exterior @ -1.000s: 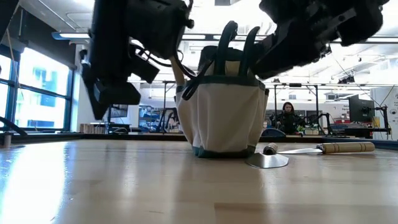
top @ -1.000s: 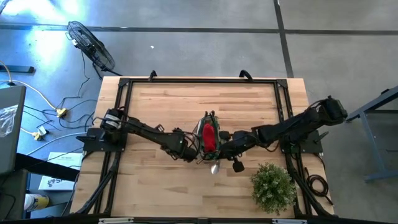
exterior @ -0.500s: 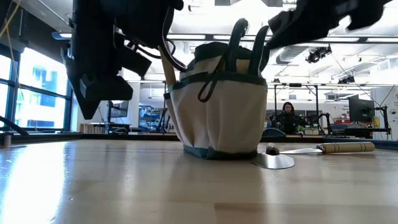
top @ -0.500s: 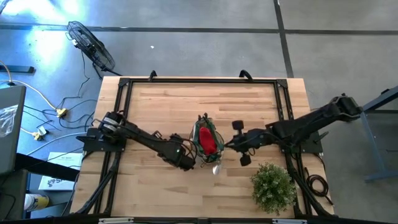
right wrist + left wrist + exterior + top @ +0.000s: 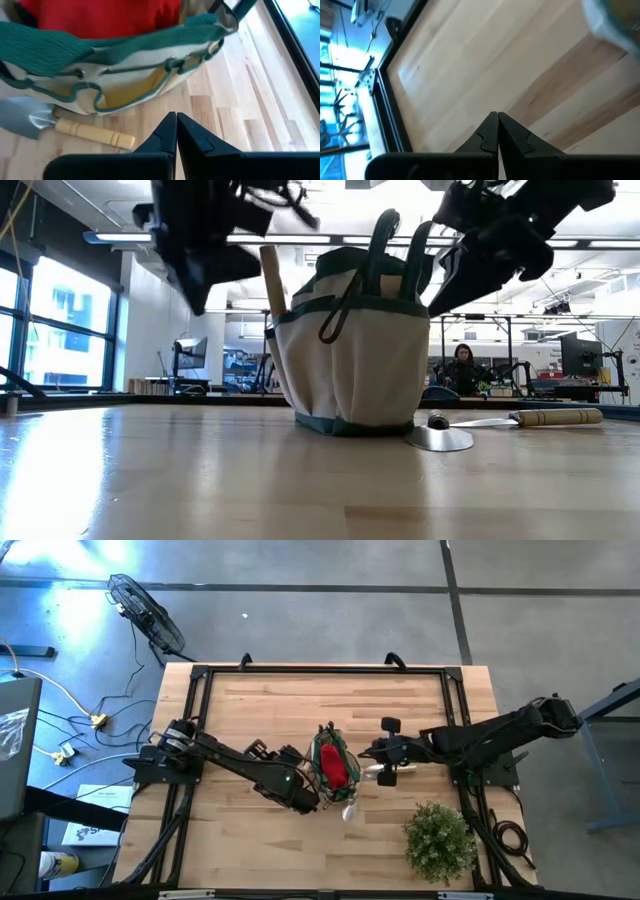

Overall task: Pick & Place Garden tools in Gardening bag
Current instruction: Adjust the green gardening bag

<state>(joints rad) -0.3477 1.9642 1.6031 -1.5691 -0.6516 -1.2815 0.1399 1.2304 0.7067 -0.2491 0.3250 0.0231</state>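
Right hand clenched on nothing, hovering just at 3 o'clock of the bag; fingers pressed together over the desk. Left hand likewise clenched and empty, at 8 o'clock of the bag. Bag upright near desk centre, holding a red glove and a wooden handle poking above the rim. One trowel lying flat on the desk, touching the bag's base at 5 o'clock. Potted plant farther out at 4 o'clock.
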